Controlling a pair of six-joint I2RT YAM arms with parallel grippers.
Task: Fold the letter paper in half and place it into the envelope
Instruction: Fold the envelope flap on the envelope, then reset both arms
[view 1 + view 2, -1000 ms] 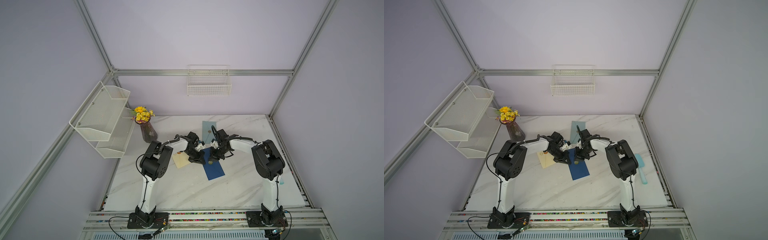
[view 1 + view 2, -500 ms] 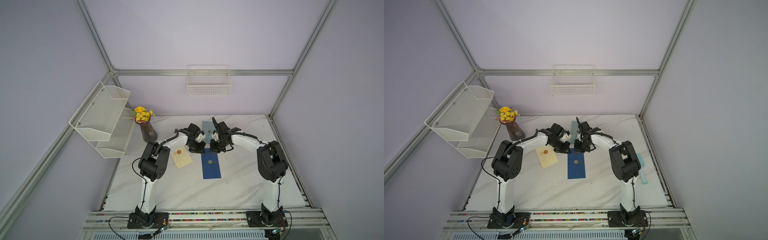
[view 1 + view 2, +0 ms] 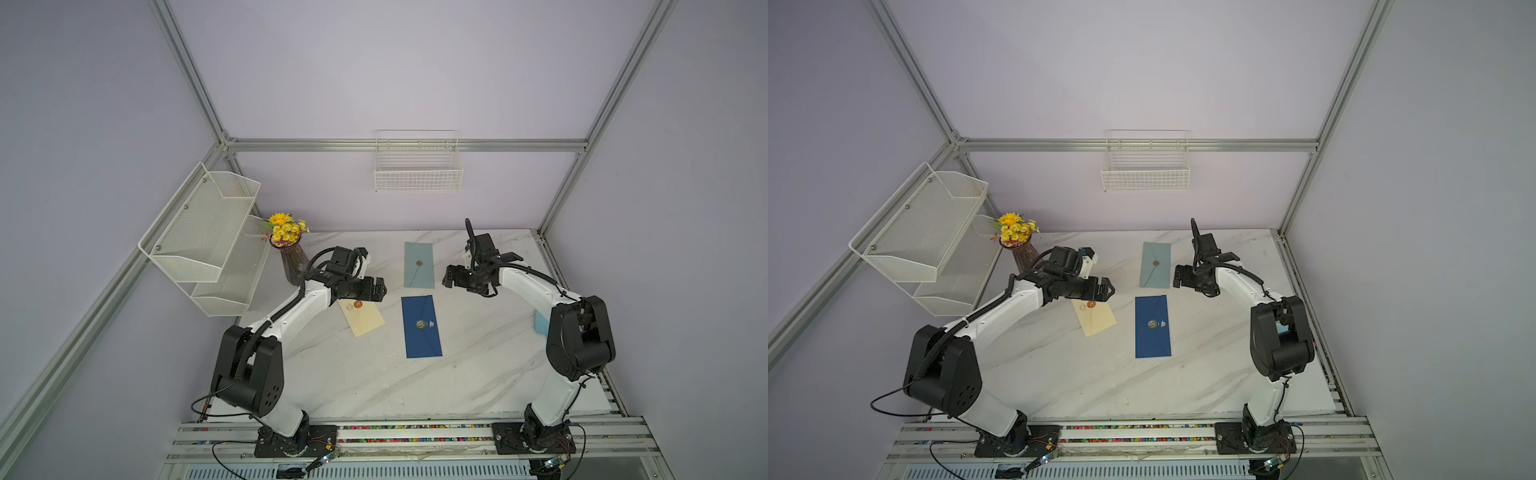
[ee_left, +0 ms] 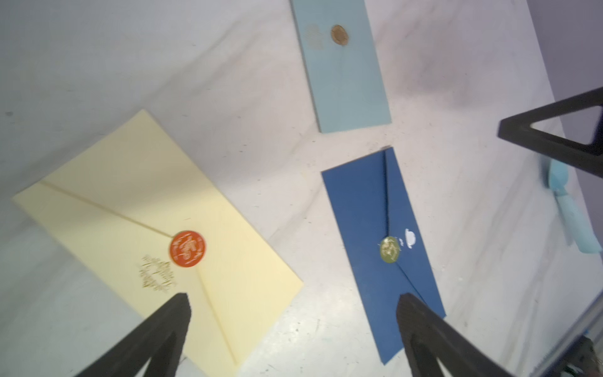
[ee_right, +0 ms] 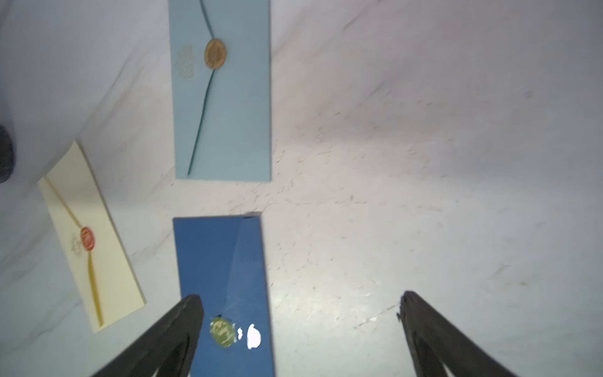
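Marble table [image 3: 353, 382], navy envelope [image 3: 422, 345] central, seemingly flat, well apart from edges.

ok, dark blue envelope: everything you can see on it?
The dark blue envelope looks like matte paper, long and narrow. Its pointed flap is down, with a round green-gold seal at the tip and a small white mark beside it. It lies flat on the marble table, long axis running front to back. Only the table touches it.
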